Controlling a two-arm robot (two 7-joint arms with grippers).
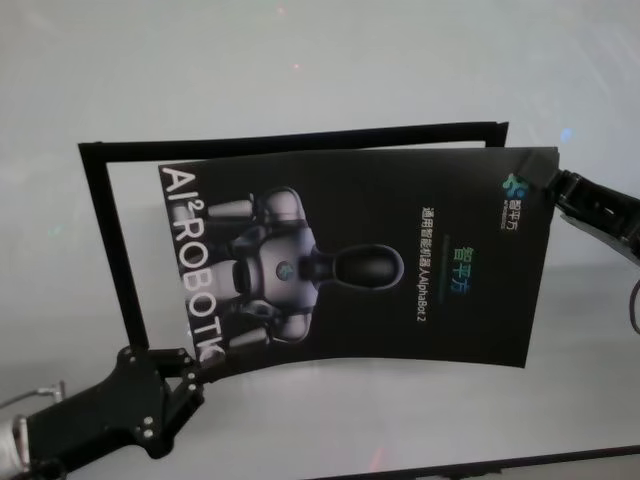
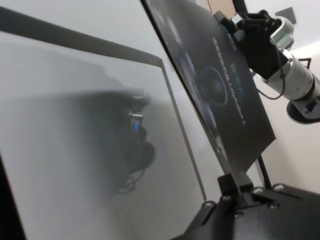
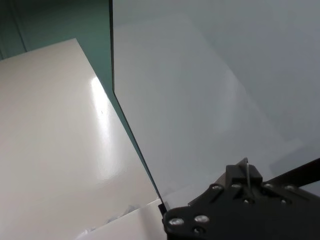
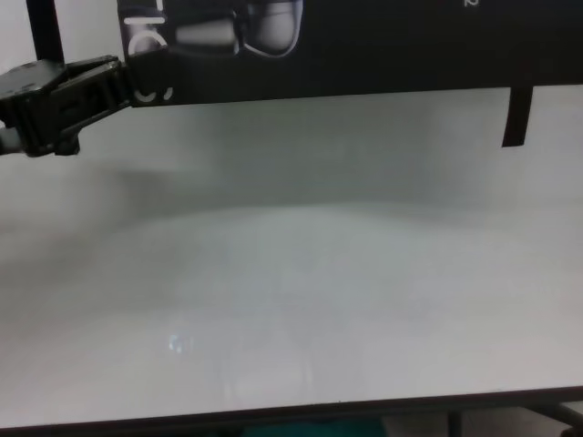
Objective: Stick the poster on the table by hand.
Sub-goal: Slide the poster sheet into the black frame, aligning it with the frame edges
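The poster, black and glossy with white lettering and a silver-grey robot picture, hangs above the table, slightly bowed and apart from it. My left gripper is shut on its near left corner; the left wrist view shows the sheet edge-on, rising from the pinch. My right gripper is shut on the far right corner. The right wrist view shows the poster's white back beside that gripper. In the chest view the poster fills the top, with the left gripper at its corner.
Narrow black tape strips lie on the table: one along the far side and one down the left, partly under the poster. A short black strip shows below the poster's edge. The table's dark front edge runs close to me.
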